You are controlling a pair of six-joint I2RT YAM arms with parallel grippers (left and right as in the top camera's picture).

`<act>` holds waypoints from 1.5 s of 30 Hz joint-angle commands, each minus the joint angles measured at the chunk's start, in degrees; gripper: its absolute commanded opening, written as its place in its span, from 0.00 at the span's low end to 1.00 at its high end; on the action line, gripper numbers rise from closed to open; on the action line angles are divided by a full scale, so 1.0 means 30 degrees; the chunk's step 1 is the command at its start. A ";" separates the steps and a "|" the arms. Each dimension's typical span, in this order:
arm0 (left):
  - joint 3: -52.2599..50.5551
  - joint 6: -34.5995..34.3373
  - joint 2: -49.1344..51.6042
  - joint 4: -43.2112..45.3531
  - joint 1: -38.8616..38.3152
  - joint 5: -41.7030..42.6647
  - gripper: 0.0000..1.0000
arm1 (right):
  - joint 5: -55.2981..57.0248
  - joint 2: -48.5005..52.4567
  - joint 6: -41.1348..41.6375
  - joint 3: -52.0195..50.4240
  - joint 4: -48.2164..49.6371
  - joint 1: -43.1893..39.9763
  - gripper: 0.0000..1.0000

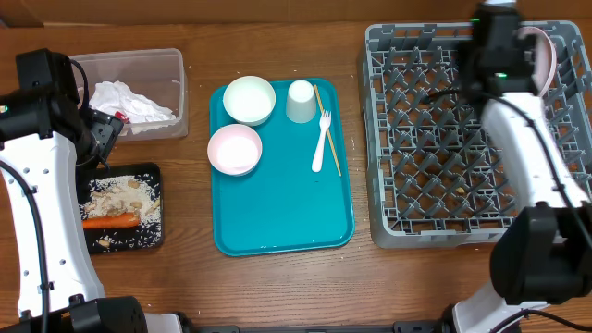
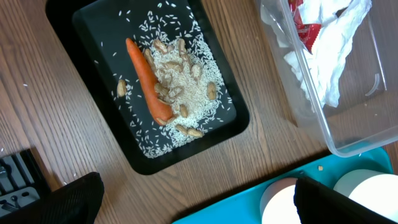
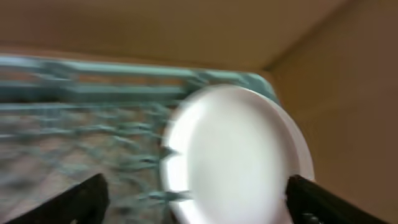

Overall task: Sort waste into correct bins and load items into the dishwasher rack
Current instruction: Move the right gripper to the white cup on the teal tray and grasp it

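A round pale pink plate (image 1: 548, 48) stands on edge in the far right corner of the grey dishwasher rack (image 1: 435, 139). My right gripper (image 1: 518, 44) is open just beside it; in the blurred right wrist view the plate (image 3: 242, 155) fills the space between the spread fingers (image 3: 199, 205). A white bowl, a pink bowl, a cup (image 1: 301, 100), a fork (image 1: 321, 141) and a chopstick (image 1: 327, 129) lie on the teal tray (image 1: 287, 213). My left gripper (image 2: 199, 199) is open and empty above the black tray (image 2: 93, 25).
The clear tub (image 1: 176, 69) holds white napkins (image 2: 329, 56) and a red wrapper (image 2: 306, 30). The black tray (image 1: 153, 176) holds a carrot (image 2: 146, 81) and rice scraps (image 2: 186, 93). A brown wall runs behind the rack.
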 commanded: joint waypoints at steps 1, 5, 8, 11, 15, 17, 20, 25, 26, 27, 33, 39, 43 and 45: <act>0.0000 -0.0335 0.0124 -0.0044 0.0073 -0.0204 1.00 | -0.1362 -0.1625 0.1880 0.0532 -0.0357 0.2251 1.00; 0.0000 -0.0335 0.0124 -0.0044 0.0073 -0.0204 1.00 | -0.8123 -0.1661 0.3461 0.0510 -0.2637 0.5348 1.00; -0.0007 -0.0335 0.0124 -0.0044 0.0073 -0.0204 1.00 | -1.3646 -0.1559 0.3694 0.0459 -0.3060 0.7009 1.00; 0.0000 -0.0335 0.0124 -0.0051 0.0066 -0.0204 1.00 | -1.6604 -0.0911 0.4284 0.0452 -0.1603 0.8619 1.00; -0.0007 -0.0335 0.0124 -0.0044 0.0066 -0.0204 1.00 | -1.2998 0.0466 0.6783 0.0452 0.0452 0.9967 1.00; 0.0000 -0.0335 0.0124 -0.0044 0.0066 -0.0204 1.00 | -1.0389 0.1275 0.7825 0.0452 0.1166 1.0338 1.00; 0.0000 -0.0335 0.0124 -0.0044 0.0073 -0.0204 1.00 | -0.9202 0.2499 0.8182 0.0452 0.2098 1.0433 1.00; -0.0007 -0.0335 0.0124 -0.0044 0.0066 -0.0211 1.00 | -0.9085 0.4488 0.8182 0.0452 0.3308 1.0207 1.00; 0.0000 -0.0335 0.0124 -0.0044 0.0066 -0.0204 1.00 | -0.8990 0.4794 0.8189 0.0452 0.3504 1.0120 1.00; 0.0000 -0.0335 0.0124 -0.0044 0.0066 -0.0204 1.00 | -0.8903 0.5085 0.8182 0.0452 0.3708 1.0025 1.00; 0.0000 -0.0342 0.0124 -0.0044 0.0066 -0.0204 1.00 | -0.8415 0.6433 0.8189 0.0452 0.5479 0.9522 1.00; -0.0007 -0.0335 0.0124 -0.0051 0.0066 -0.0204 1.00 | -0.8036 0.7220 0.8196 0.0452 0.5807 0.9187 1.00; 0.0000 -0.0335 0.0124 -0.0044 0.0066 -0.0204 1.00 | -0.7781 0.7380 0.8247 0.0452 0.5829 0.9143 1.00; 0.0000 -0.0335 0.0124 -0.0051 0.0066 -0.0204 1.00 | -0.7796 0.7366 0.8240 0.0532 0.5872 0.9158 1.00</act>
